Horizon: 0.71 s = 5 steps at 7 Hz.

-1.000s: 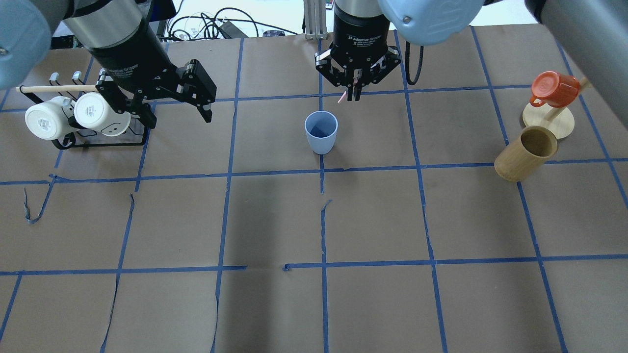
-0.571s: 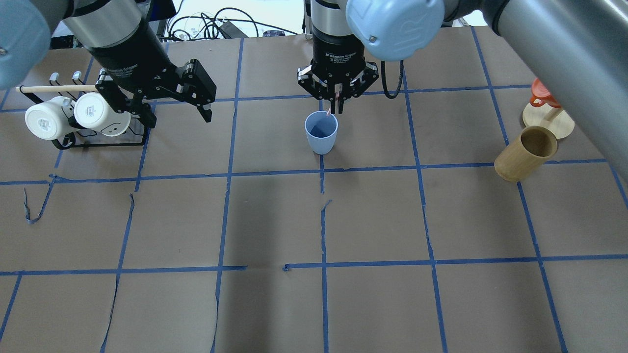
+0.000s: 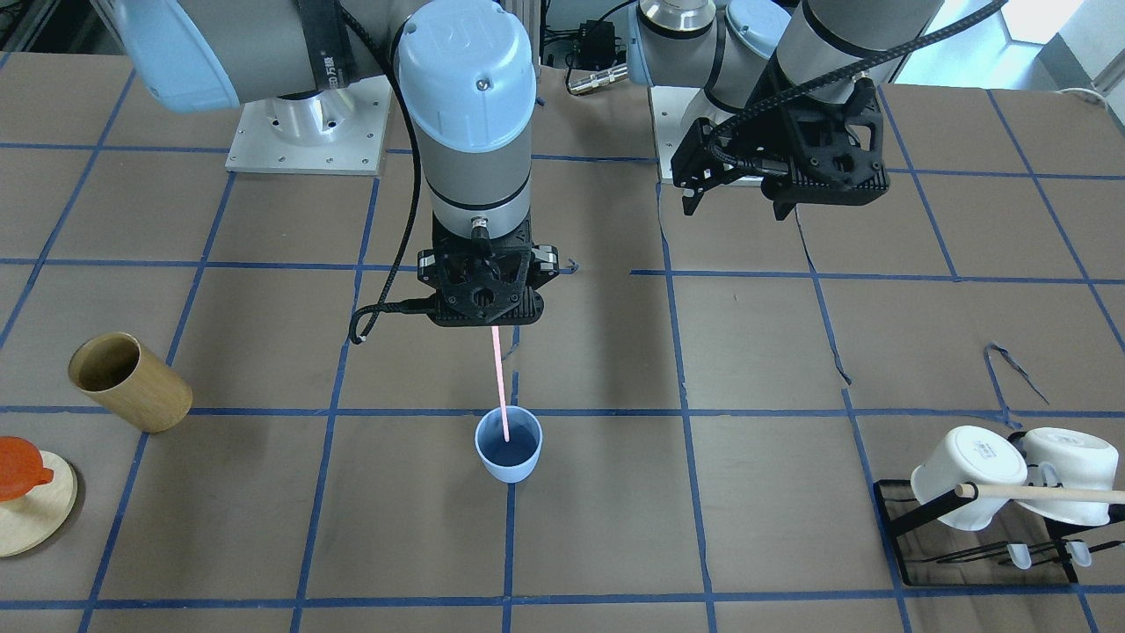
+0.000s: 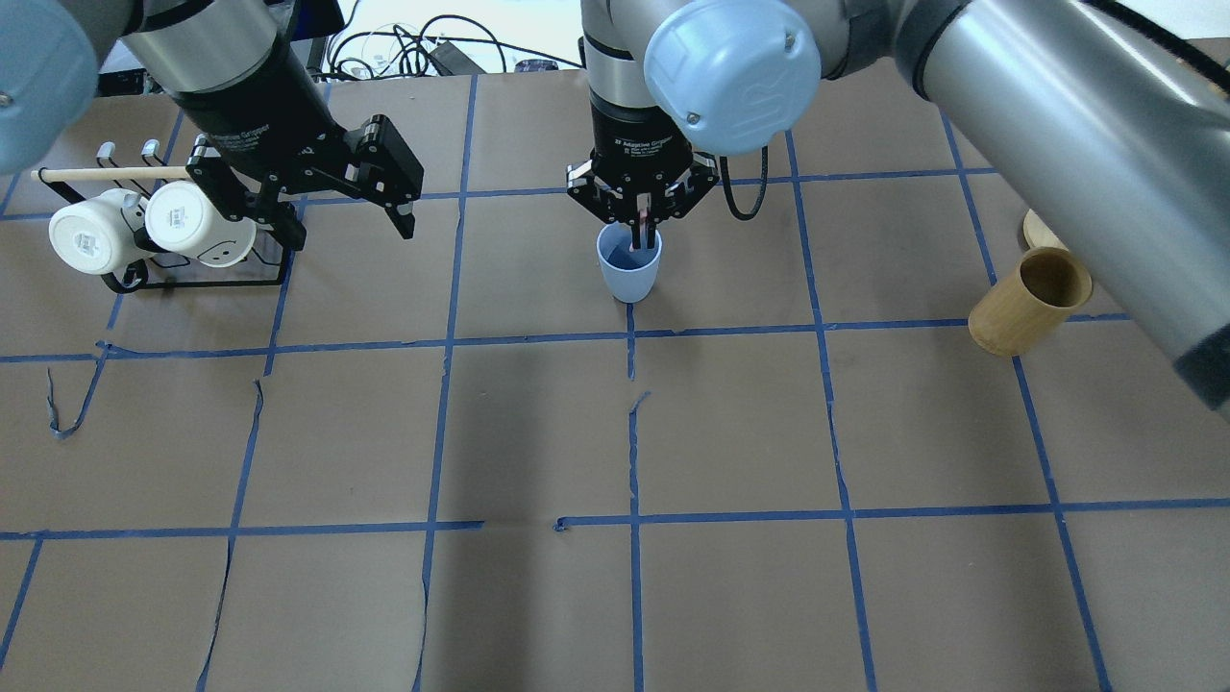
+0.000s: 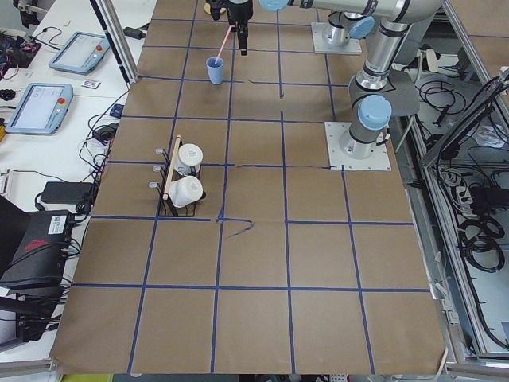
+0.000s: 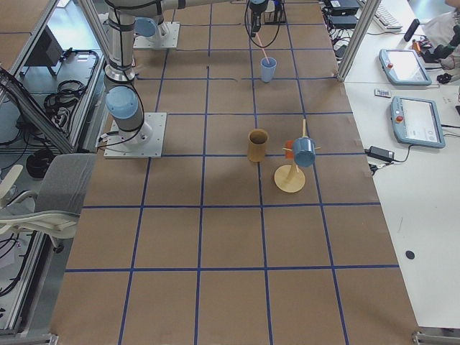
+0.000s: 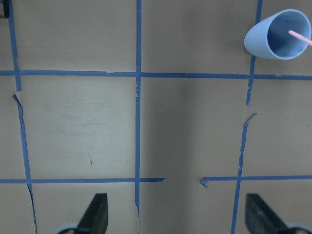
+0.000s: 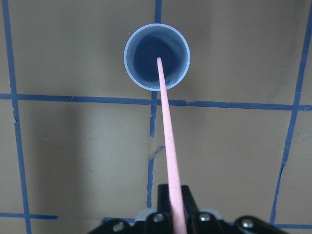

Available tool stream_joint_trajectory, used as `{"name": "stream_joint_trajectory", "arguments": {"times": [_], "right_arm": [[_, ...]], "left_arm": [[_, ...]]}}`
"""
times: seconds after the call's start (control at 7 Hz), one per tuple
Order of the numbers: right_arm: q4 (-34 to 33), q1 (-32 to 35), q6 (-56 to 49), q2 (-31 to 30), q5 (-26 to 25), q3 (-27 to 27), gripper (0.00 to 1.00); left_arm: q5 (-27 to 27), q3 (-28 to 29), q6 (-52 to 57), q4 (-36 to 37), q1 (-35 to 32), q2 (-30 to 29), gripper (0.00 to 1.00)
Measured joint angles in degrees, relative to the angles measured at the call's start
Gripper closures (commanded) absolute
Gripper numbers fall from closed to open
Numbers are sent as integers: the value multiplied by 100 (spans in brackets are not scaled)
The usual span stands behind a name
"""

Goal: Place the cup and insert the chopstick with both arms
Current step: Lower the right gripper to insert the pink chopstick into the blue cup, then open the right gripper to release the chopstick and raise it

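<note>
The pale blue cup (image 4: 629,271) stands upright near the table's middle; it also shows in the front view (image 3: 508,454), the left wrist view (image 7: 278,35) and the right wrist view (image 8: 156,57). My right gripper (image 4: 641,226) is shut on the pink chopstick (image 3: 500,380), held upright right above the cup. The chopstick's lower tip (image 8: 160,63) points into the cup's mouth. My left gripper (image 4: 336,216) is open and empty, off to the cup's left beside the mug rack.
A black rack (image 4: 197,279) with two white mugs (image 4: 144,229) and a wooden dowel (image 4: 110,174) stands at far left. A tan wooden cup (image 4: 1028,301) and a round wooden stand (image 3: 31,510) with an orange mug (image 3: 18,469) are at the right.
My right gripper has moved left and toward the cup with the chopstick, from beyond the cup to straight above it. The chopstick's tip now points into the cup's mouth. The left arm has not moved.
</note>
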Motion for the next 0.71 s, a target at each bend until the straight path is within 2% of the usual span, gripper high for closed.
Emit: {"name": "stream_joint_trajectory", "arguments": {"times": [0.57, 0.71], "right_arm": [[-313, 3, 23, 204, 3, 124, 81], [-365, 3, 3, 211, 3, 184, 67]], "left_arm": [[0, 9, 0, -2, 0, 0, 0], [0, 12, 0, -2, 0, 0, 0]]}}
